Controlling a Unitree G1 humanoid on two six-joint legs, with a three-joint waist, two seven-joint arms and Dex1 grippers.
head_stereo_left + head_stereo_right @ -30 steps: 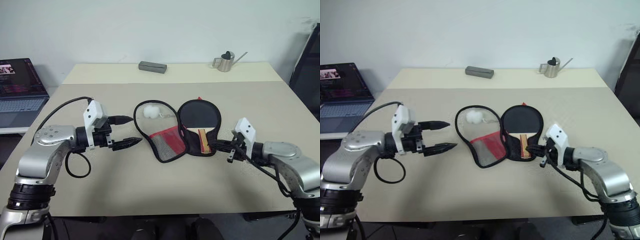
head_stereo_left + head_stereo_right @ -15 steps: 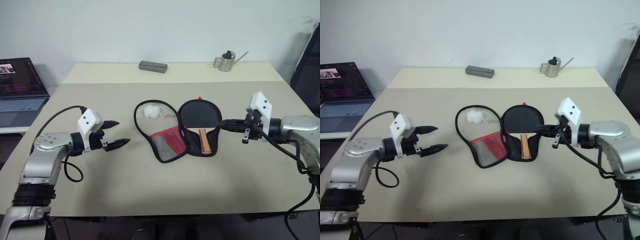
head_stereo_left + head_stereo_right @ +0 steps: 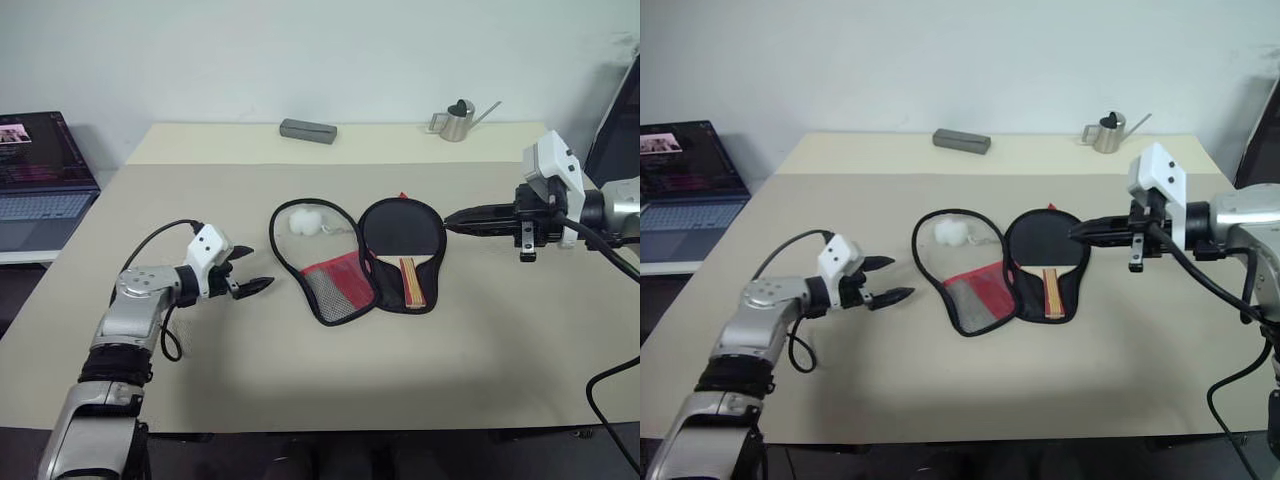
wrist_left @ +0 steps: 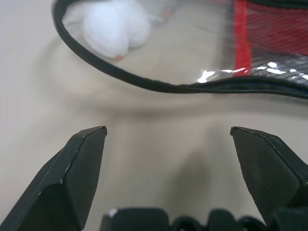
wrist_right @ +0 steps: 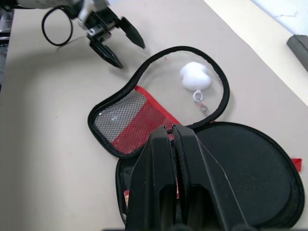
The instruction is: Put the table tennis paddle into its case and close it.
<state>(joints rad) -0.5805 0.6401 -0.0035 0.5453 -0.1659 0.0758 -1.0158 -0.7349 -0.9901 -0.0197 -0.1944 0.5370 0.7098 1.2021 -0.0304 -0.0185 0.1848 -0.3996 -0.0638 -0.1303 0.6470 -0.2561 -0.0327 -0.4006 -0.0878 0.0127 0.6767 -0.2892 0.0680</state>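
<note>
Paddle [image 3: 402, 240] lying in unzipped case [image 3: 345, 258] (flap spread flat); left fingers [image 3: 252, 270] spread, right fingers [image 3: 452, 216] clenched empty

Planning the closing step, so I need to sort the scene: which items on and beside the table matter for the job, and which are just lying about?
Job items:
- table tennis paddle, lying in the open case
- case, lid flap spread open
- white pompom on the case

Lying about:
- grey box
- small metal watering can
- laptop beside the table

Case [image 3: 318, 262] lies unzipped, spread flat mid-worktop: lid half, with red panel, mesh and white pompom [image 3: 303, 223], at 9 o'clock. Paddle [image 3: 402, 243] rests in the other half, handle toward 6 o'clock.
</note>
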